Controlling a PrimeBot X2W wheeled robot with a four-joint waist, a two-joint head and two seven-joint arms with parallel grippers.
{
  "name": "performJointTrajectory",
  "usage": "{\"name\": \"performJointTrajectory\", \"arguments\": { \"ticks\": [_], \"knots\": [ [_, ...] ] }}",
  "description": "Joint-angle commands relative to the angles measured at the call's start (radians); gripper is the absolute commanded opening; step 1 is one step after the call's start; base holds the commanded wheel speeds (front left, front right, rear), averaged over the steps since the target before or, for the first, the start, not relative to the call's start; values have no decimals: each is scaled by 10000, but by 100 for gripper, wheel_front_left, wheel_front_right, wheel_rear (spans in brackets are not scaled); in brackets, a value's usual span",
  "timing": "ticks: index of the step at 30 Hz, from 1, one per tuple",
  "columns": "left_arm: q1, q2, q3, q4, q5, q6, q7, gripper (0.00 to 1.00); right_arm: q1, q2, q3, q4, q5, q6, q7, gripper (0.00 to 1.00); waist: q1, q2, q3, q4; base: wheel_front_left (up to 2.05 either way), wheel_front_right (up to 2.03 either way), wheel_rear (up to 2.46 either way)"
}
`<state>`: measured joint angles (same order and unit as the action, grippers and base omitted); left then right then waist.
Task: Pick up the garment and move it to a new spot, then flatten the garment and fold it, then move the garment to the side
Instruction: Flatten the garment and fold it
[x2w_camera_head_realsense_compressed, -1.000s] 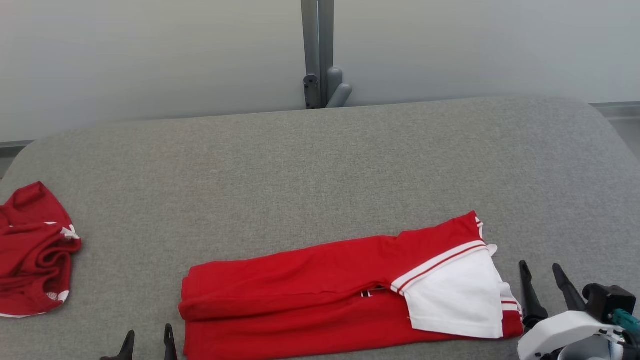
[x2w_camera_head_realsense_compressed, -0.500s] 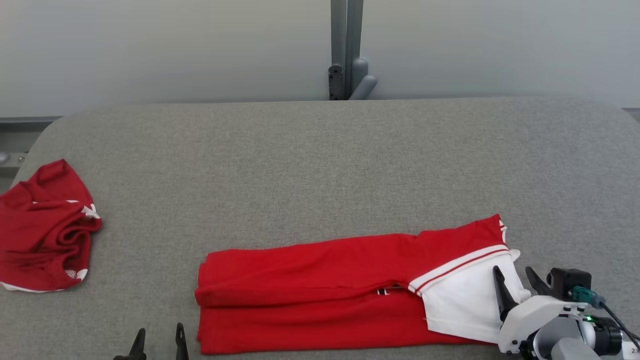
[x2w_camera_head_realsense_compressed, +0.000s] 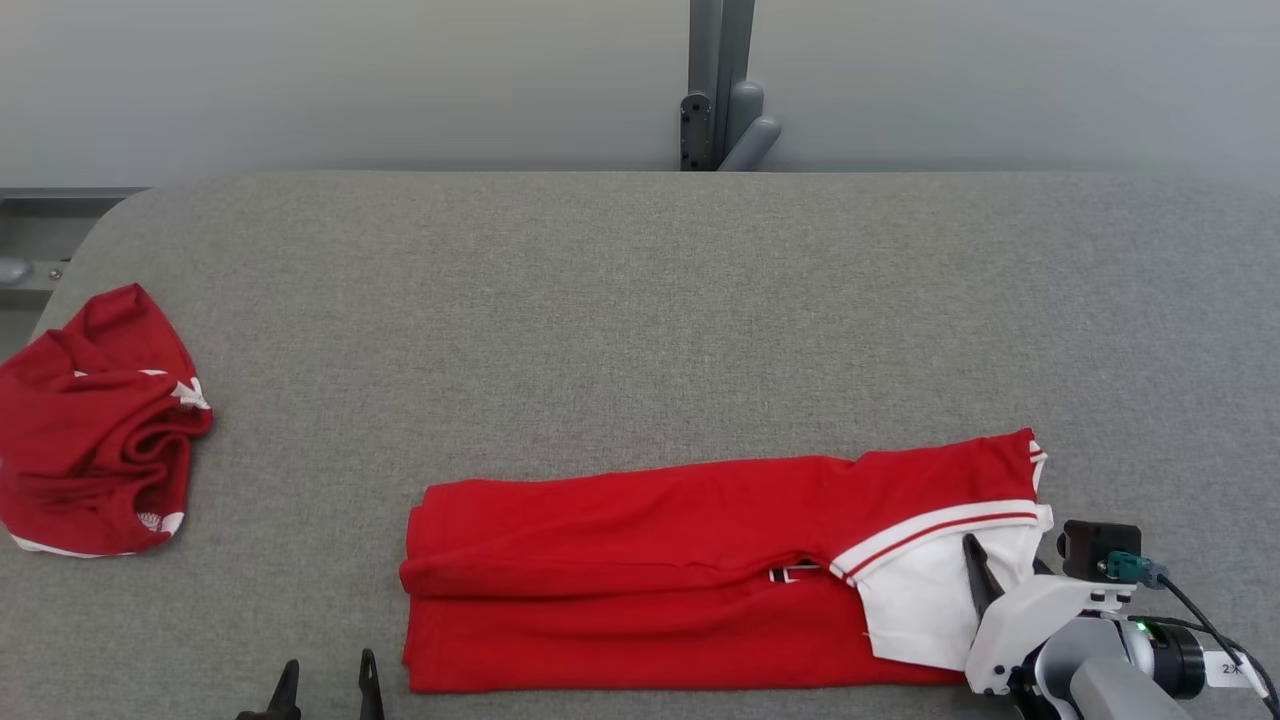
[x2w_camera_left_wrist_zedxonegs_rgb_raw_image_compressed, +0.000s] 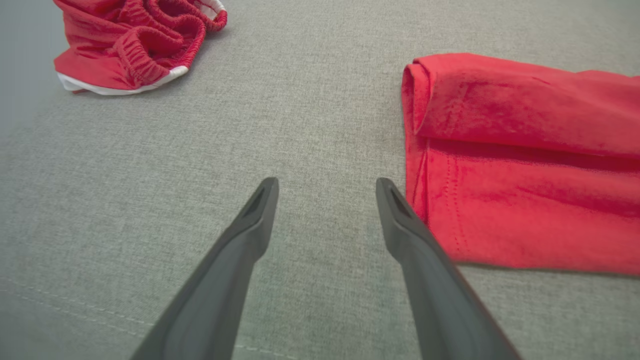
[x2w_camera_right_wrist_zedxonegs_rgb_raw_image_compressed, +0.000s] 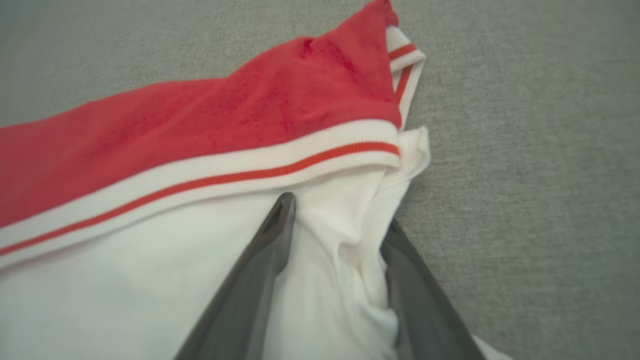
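Left gripper: nearest you, low over the bare grey table, just beside the left end of the shirt; fingers spread wide, holding nothing.
Right gripper: at the shirt's right end; its fingers straddle a ridge of the white panel, with cloth bunched up between them. The pinch has not bitten yet.
Red shirt: lies near the front edge of the table, right of centre, as a long band folded lengthwise, with the upper layer lapped over the lower.
Handling: judge it light, soft and limp. It will sag and slide open if you lift it by one layer.
Where to hold: take all the layers together at each short end, at the doubled fold on the left and the white trimmed edge on the right.
Other red garment: crumpled at the far left edge, well apart from the shirt.
Grey post: upright behind the table's back edge.
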<state>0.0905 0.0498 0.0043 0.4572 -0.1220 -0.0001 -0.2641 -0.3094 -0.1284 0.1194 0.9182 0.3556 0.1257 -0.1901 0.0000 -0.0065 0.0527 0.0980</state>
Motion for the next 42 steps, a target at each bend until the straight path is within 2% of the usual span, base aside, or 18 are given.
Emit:
{"name": "performJointTrajectory", "arguments": {
  "ticks": [1, 6, 13, 16, 20, 22, 26, 31, 36, 38, 42],
  "knots": [
    [-179, 17, -20, 6, -68, 43, 0, 100, 239, 280, 393, 242, 154, 89, 180, 0, 0, 65, 24, -23, 0, 0, 0],
    [-273, 17, -190, 59, -144, 97, 0, 100, 51, -188, 745, 380, 692, 44, -90, 0, 0, 65, 76, -39, 0, 0, 0],
    [-319, 17, -355, 60, -174, 2, 0, 100, -380, -1040, -650, 967, 830, 20, -696, 0, 0, 65, 98, 10, 0, 0, 0],
    [-267, 17, -427, 80, -212, -8, 0, 100, -416, -1088, -1187, 730, 606, 33, -745, 0, 0, 65, 81, -16, 0, 0, 0],
    [-105, 18, -493, 130, -326, 39, 0, 100, -52, -765, -1242, -440, 340, 41, -755, 0, 0, 65, 34, -196, 0, 0, 0],
    [-90, 18, -535, 149, -373, 29, 0, 100, 188, -574, -883, -1123, 299, 47, -755, 0, 0, 65, 6, -299, 0, 0, 0],
    [-145, 21, -736, 154, -504, 19, 0, 100, 704, -396, 472, -2259, 794, 49, -731, 0, 0, 65, -103, -456, 0, 0, 0],
    [-286, 24, -1144, 192, -695, -35, 0, 100, 1226, -320, 2363, -3713, 1938, 49, 71, 0, 0, 65, -188, -421, 0, 0, 0],
    [-440, 21, -1620, 283, -709, -90, 0, 100, 1276, -163, 3755, -4678, 2687, 49, 752, 0, 0, 65, -174, 52, 0, 0, 0],
    [-441, 24, -1683, 317, -724, -90, 0, 100, 1180, -85, 3952, -4740, 2782, 49, 826, 0, 0, 65, -161, 188, 0, 0, 0],
    [-483, 25, -1971, 479, -617, -134, 0, 100, 621, 357, 4765, -4558, 3066, 49, 1065, 0, 0, 65, -104, 1081, 0, 0, 0]
  ]
}}
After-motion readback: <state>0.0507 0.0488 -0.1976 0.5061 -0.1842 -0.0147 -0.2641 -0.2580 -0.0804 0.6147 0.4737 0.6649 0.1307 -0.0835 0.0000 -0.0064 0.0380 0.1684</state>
